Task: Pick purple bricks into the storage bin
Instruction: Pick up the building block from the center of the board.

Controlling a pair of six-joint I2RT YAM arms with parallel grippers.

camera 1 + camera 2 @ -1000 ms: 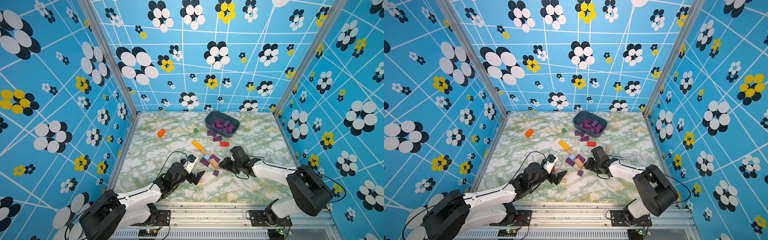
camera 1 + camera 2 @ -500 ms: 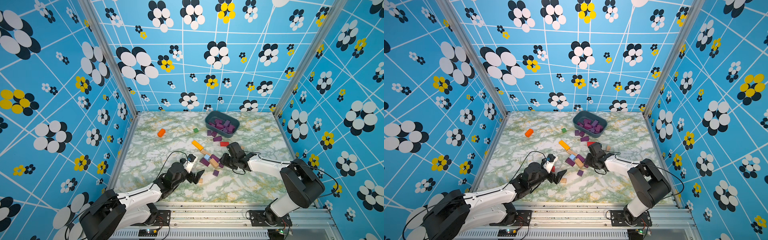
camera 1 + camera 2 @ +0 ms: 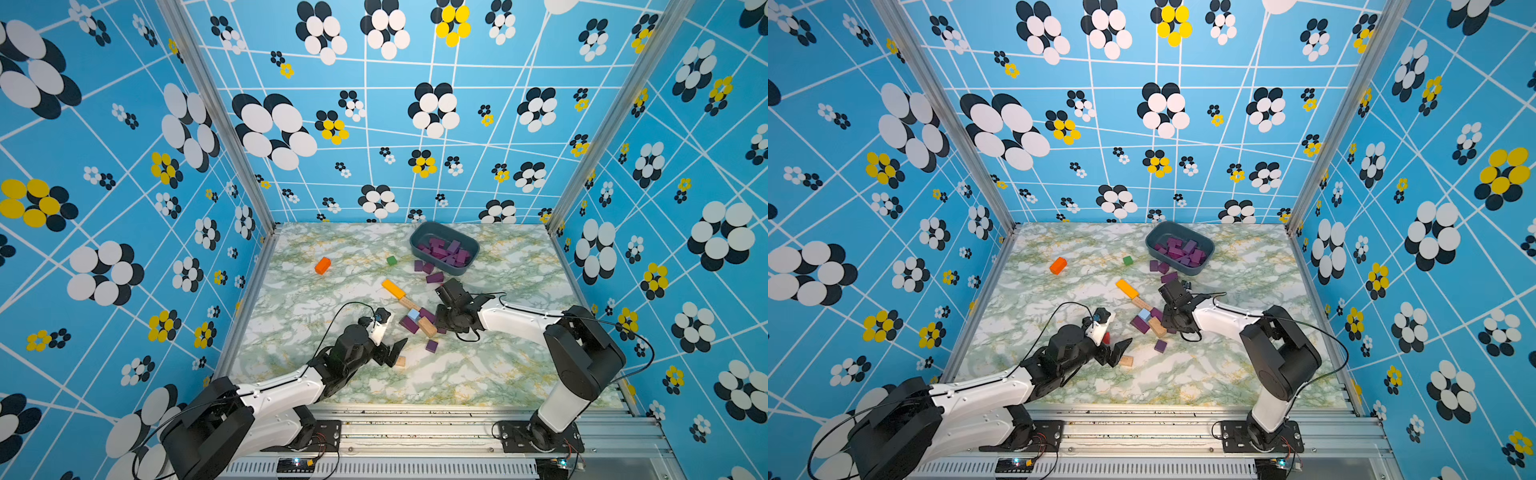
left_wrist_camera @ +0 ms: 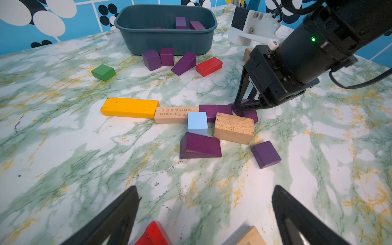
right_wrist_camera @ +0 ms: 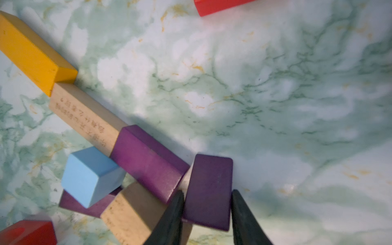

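The storage bin (image 3: 454, 270) (image 4: 167, 40) stands at the back of the table with several purple bricks (image 3: 446, 249) inside. Three more purple bricks (image 3: 428, 268) (image 4: 167, 56) lie just in front of it. In the middle cluster my right gripper (image 5: 209, 212) (image 3: 442, 328) points down, its jaws pressed on both sides of a flat purple brick (image 5: 209, 191) (image 4: 250, 114). A purple bar (image 5: 148, 161), a purple wedge (image 4: 199, 146) and a loose purple cube (image 3: 432, 345) lie close by. My left gripper (image 4: 204, 187) (image 3: 392, 351) hovers wide open over a red block and a tan one.
Mixed into the cluster are a yellow bar (image 3: 392, 289), a printed tan bar (image 4: 174, 114), a light blue cube (image 4: 197, 124) and a tan block (image 4: 233, 127). An orange block (image 3: 322, 265), a green one (image 3: 391, 260) and a red one (image 4: 209, 66) lie apart. Red (image 4: 154, 233) and tan (image 4: 252, 236) blocks sit under my left gripper.
My right arm has swung in toward the cluster, and its jaws have narrowed onto the flat purple brick. The left arm has stayed still and open.
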